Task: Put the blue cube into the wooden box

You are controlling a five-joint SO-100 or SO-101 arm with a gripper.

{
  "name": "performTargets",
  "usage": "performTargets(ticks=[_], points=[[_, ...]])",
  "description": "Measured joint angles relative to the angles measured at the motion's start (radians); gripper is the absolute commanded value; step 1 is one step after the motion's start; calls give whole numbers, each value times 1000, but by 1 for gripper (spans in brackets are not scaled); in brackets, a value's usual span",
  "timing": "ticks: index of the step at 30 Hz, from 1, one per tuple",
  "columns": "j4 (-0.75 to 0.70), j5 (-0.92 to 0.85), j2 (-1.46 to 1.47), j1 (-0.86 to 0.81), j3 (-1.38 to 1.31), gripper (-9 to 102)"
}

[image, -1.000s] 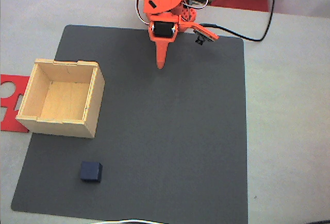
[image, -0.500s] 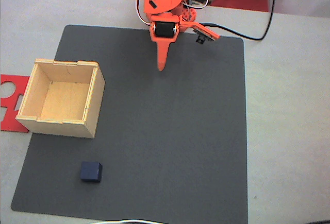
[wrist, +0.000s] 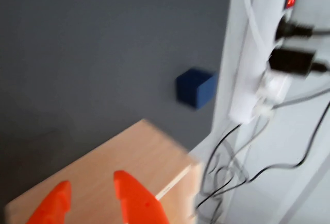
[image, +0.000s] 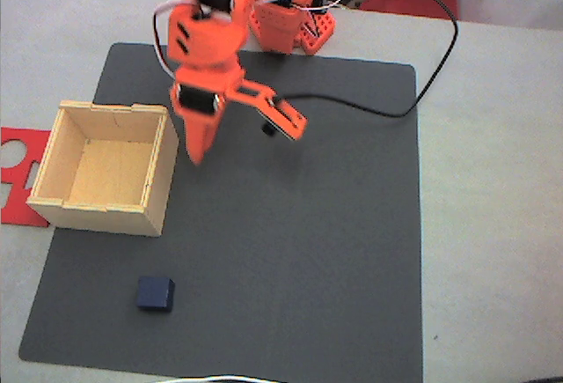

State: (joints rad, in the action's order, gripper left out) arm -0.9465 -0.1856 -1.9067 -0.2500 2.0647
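Note:
The blue cube (image: 155, 294) sits on the dark mat near its front left corner, well below the wooden box (image: 98, 219). The box stands open-topped at the mat's left edge and looks empty. My orange gripper (image: 199, 152) hangs just right of the box's back right corner, far from the cube. In the wrist view the gripper (wrist: 93, 180) shows two orange fingertips (wrist: 129, 193) with a narrow gap and nothing between them, over the box's pale wood (wrist: 129, 152). The cube (wrist: 195, 87) lies beyond the box, near the mat's edge.
The dark mat (image: 308, 251) covers most of the table. A flat red piece (image: 13, 189) lies left of the box. A black cable (image: 422, 75) loops across the back right. A white power strip (wrist: 263, 44) with plugs and wires lies off the mat.
The arm swung from the mat's back centre to the left and forward, bringing the gripper beside the box. Cube and box have not moved.

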Motion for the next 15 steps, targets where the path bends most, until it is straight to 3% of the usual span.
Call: performTargets(ticks=[9,15], points=[[0,-123,293,138,-339,10],[0,-143,460,112,-577,13]])
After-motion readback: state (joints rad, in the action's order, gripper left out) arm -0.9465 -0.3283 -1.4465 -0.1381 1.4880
